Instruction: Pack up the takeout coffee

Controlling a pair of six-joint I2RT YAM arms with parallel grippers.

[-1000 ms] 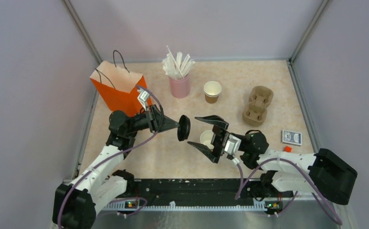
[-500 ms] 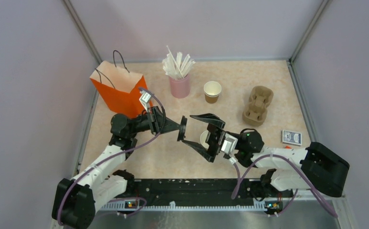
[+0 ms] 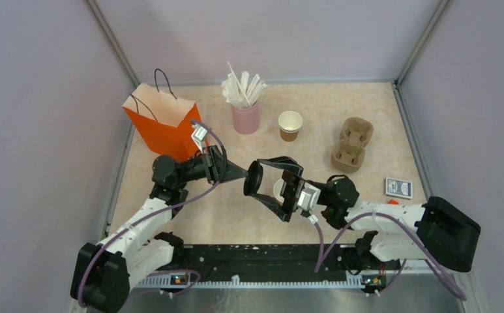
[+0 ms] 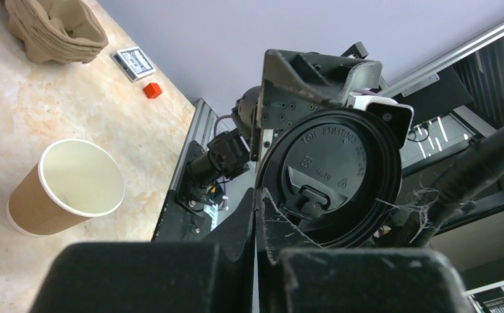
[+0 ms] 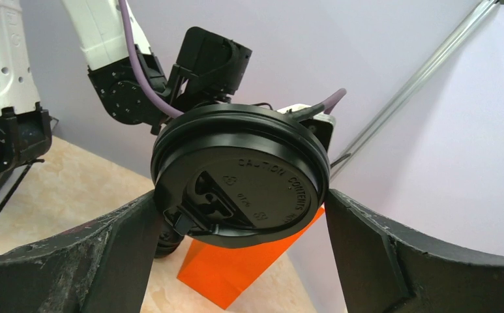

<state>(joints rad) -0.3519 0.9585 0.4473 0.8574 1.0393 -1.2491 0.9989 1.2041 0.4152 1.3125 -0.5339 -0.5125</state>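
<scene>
A round black lid (image 3: 254, 178) hangs in mid-air over the middle of the table, and my left gripper (image 3: 246, 176) is shut on its rim. In the left wrist view the left gripper (image 4: 257, 202) pinches the lid (image 4: 330, 176) at its lower edge. My right gripper (image 3: 262, 180) is open, one finger on each side of the lid. In the right wrist view the lid (image 5: 242, 176) fills the gap of the right gripper (image 5: 241, 199); I cannot tell whether the fingers touch it. A lidless brown cup (image 3: 280, 189) stands under the right gripper, also seen as the cup (image 4: 66, 186). Another lidless cup (image 3: 290, 125) stands further back.
An orange bag (image 3: 161, 124) stands at the back left, behind the left arm. A pink cup of straws (image 3: 244, 107) is at the back centre. On the right lie a pulp carrier (image 3: 352, 143), a card deck (image 3: 399, 188) and a small red block (image 4: 151, 90).
My right gripper has moved left until its open fingers flank the lid. The left gripper has kept hold of the lid and turned it slightly.
</scene>
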